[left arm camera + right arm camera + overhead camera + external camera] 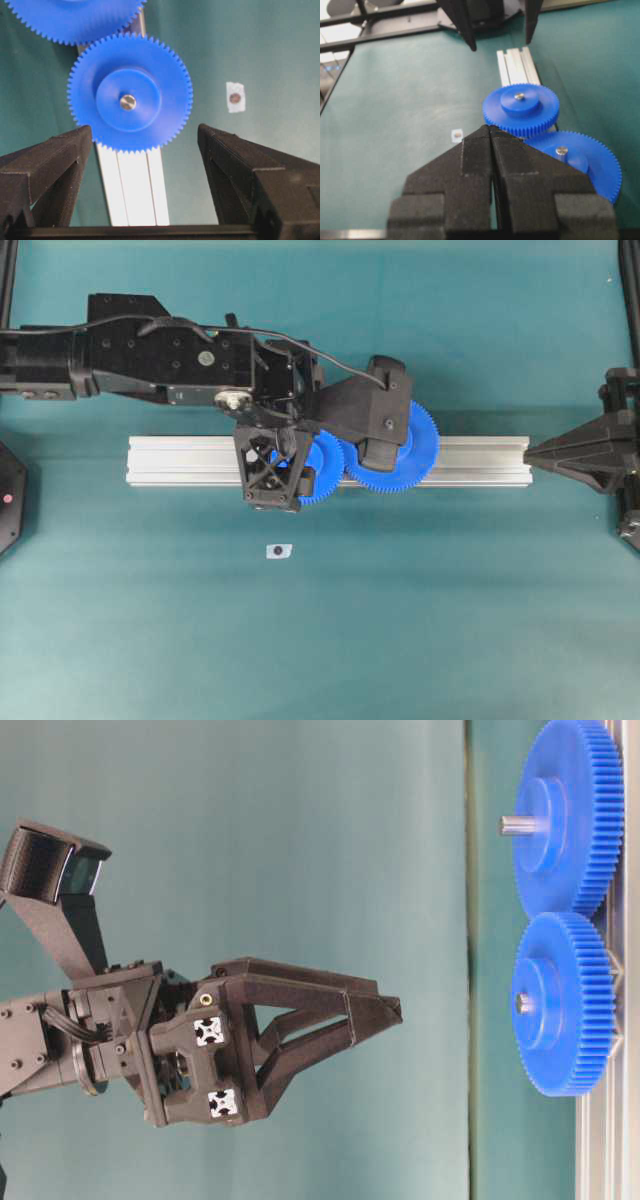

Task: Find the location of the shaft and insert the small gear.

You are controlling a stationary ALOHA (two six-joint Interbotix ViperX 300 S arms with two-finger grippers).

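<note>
The small gear (130,93) sits on the silver aluminium rail (470,461), which lies across the teal counter (400,620). A silvery pin end, the shaft (128,102), shows through the centre of the gear's raised hub, so the gear is already seated on it. In the left wrist view the larger blue gear (75,20) lies at about eleven o'clock from the small one, and their teeth meet at the rims. In the table-level view the larger gear carries a longer grey pin in its hub, while only a short tip shows in the small gear.

The left gripper (145,135) hangs above the small gear with its fingers (50,155) released and spread wide; nothing is between them. In the table-level view it stands well clear of the gear faces.

The right gripper (490,131) is drawn back at three o'clock in the overhead view, just off the end of the rail, with its fingers clenched together on nothing.

A small white tag (278,551) with a dark dot lies on the counter at six o'clock from the small gear, apart from the rail.
</note>
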